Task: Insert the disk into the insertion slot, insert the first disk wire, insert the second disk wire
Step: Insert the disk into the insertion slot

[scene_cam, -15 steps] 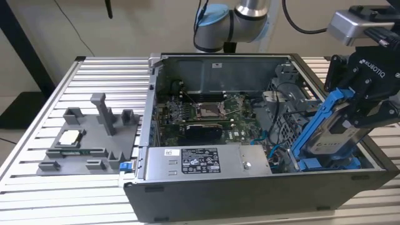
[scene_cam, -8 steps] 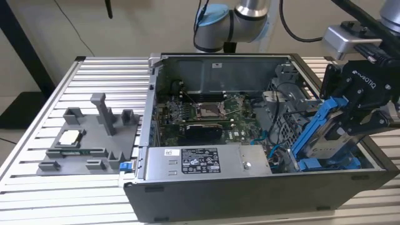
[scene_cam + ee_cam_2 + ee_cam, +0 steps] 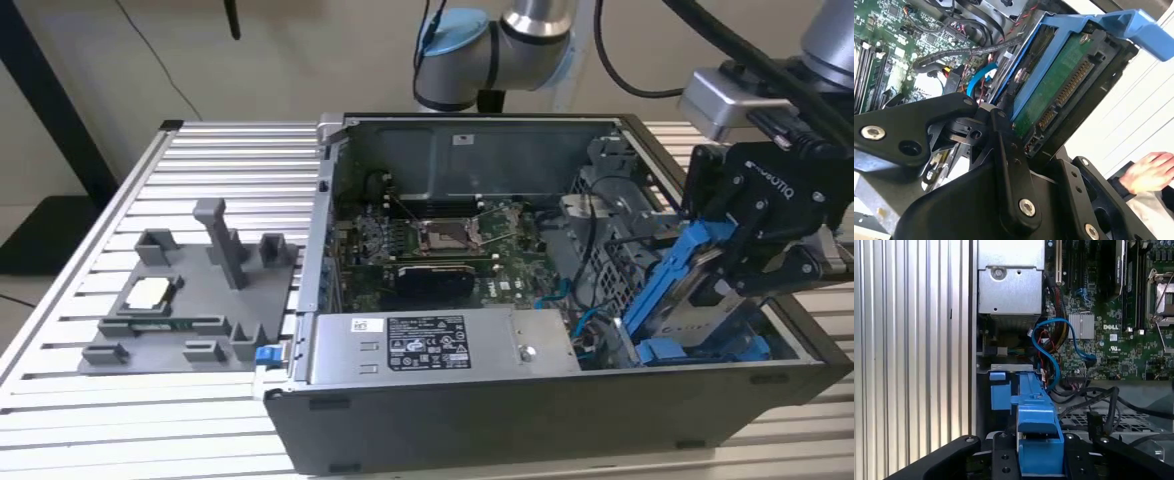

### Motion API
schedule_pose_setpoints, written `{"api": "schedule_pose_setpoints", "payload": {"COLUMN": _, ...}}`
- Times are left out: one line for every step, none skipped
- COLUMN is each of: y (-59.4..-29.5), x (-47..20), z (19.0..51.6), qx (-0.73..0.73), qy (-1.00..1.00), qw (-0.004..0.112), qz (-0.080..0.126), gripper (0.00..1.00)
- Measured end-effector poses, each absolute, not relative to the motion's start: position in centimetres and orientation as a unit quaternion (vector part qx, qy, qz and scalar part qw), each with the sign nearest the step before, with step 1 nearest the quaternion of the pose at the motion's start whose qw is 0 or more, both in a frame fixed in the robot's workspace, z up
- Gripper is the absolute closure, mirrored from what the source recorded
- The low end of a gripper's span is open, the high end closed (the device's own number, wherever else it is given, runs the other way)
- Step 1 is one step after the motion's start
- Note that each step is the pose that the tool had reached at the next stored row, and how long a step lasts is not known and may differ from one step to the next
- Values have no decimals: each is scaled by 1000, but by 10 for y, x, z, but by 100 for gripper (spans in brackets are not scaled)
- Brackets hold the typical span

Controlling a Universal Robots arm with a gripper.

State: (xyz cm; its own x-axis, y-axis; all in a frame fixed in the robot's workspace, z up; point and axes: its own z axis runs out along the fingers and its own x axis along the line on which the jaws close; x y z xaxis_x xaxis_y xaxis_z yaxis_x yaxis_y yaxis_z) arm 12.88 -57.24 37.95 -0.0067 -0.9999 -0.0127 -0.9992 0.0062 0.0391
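The disk point(image 3: 691, 292) in its blue carrier hangs steeply tilted at the PC case's point(image 3: 534, 425) front corner on the exterior view's right, leaning over the insertion slot point(image 3: 609, 278), not seated; my gripper point(image 3: 742, 278) has its jaws pinching the carrier's sides; another blue carrier point(image 3: 701, 350) lies just below; the power-supply box point(image 3: 441, 345) sits beside; a blue cable point(image 3: 1054, 342) loops over the motherboard point(image 3: 1114, 340).

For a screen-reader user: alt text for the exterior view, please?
A black robot hand holds a silver-grey hard drive in a bright blue plastic carrier, tilted over the grey sheet-metal drive bay at the exterior view's right of an open grey PC case on a slatted aluminium table.
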Motion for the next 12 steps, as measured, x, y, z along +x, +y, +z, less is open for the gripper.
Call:
{"api": "schedule_pose_setpoints", "payload": {"y": -572, "x": 129, "z": 380, "qx": 705, "qy": -709, "qw": 9, "qz": -18, "gripper": 66}}
{"api": "schedule_pose_setpoints", "payload": {"y": -572, "x": 129, "z": 381, "qx": 705, "qy": -709, "qw": 9, "qz": -19, "gripper": 60}}
{"api": "schedule_pose_setpoints", "payload": {"y": -572, "x": 129, "z": 383, "qx": 705, "qy": -709, "qw": 9, "qz": -19, "gripper": 60}}
{"api": "schedule_pose_setpoints", "payload": {"y": -572, "x": 129, "z": 386, "qx": 705, "qy": -709, "qw": 10, "qz": -19, "gripper": 60}}
{"api": "schedule_pose_setpoints", "payload": {"y": -572, "x": 129, "z": 389, "qx": 705, "qy": -709, "qw": 10, "qz": -19, "gripper": 60}}
{"api": "schedule_pose_setpoints", "payload": {"y": -572, "x": 129, "z": 394, "qx": 705, "qy": -709, "qw": 10, "qz": -19, "gripper": 60}}
{"api": "schedule_pose_setpoints", "payload": {"y": -572, "x": 129, "z": 398, "qx": 705, "qy": -709, "qw": 10, "qz": -19, "gripper": 60}}
{"api": "schedule_pose_setpoints", "payload": {"y": -572, "x": 129, "z": 403, "qx": 705, "qy": -709, "qw": 10, "qz": -19, "gripper": 60}}
{"api": "schedule_pose_setpoints", "payload": {"y": -572, "x": 129, "z": 406, "qx": 705, "qy": -709, "qw": 10, "qz": -19, "gripper": 60}}
{"api": "schedule_pose_setpoints", "payload": {"y": -571, "x": 129, "z": 408, "qx": 705, "qy": -709, "qw": 10, "qz": -19, "gripper": 60}}
{"api": "schedule_pose_setpoints", "payload": {"y": -570, "x": 128, "z": 408, "qx": 705, "qy": -709, "qw": 10, "qz": -19, "gripper": 60}}
{"api": "schedule_pose_setpoints", "payload": {"y": -568, "x": 128, "z": 408, "qx": 705, "qy": -709, "qw": 10, "qz": -19, "gripper": 60}}
